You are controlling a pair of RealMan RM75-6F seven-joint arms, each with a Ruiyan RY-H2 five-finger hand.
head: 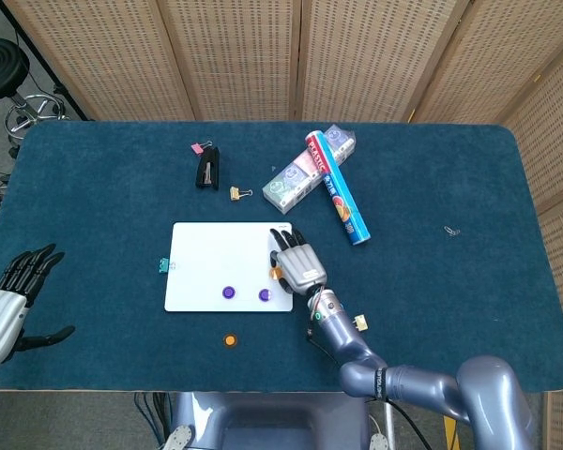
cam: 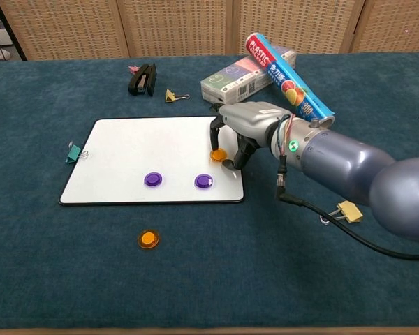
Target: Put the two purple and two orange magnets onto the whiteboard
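The whiteboard (head: 216, 258) (cam: 146, 146) lies flat on the blue table. Two purple magnets (head: 228, 292) (head: 264, 294) sit on its near part, also visible in the chest view (cam: 152, 179) (cam: 204, 181). My right hand (head: 298, 262) (cam: 241, 129) is over the board's right side and pinches an orange magnet (head: 275, 273) (cam: 218, 155) low against the board. The second orange magnet (head: 230, 340) (cam: 148, 239) lies on the cloth in front of the board. My left hand (head: 9, 300) hangs by the table's left edge, fingers spread and holding nothing.
Behind the board are a black stapler (head: 207, 169) (cam: 142, 78), a gold binder clip (head: 239, 193), a tissue box (head: 305, 173) and a plastic wrap roll (head: 342, 192) (cam: 286, 77). A teal clip (cam: 74, 153) lies at the board's left edge. Another clip (cam: 348, 211) lies under my right forearm.
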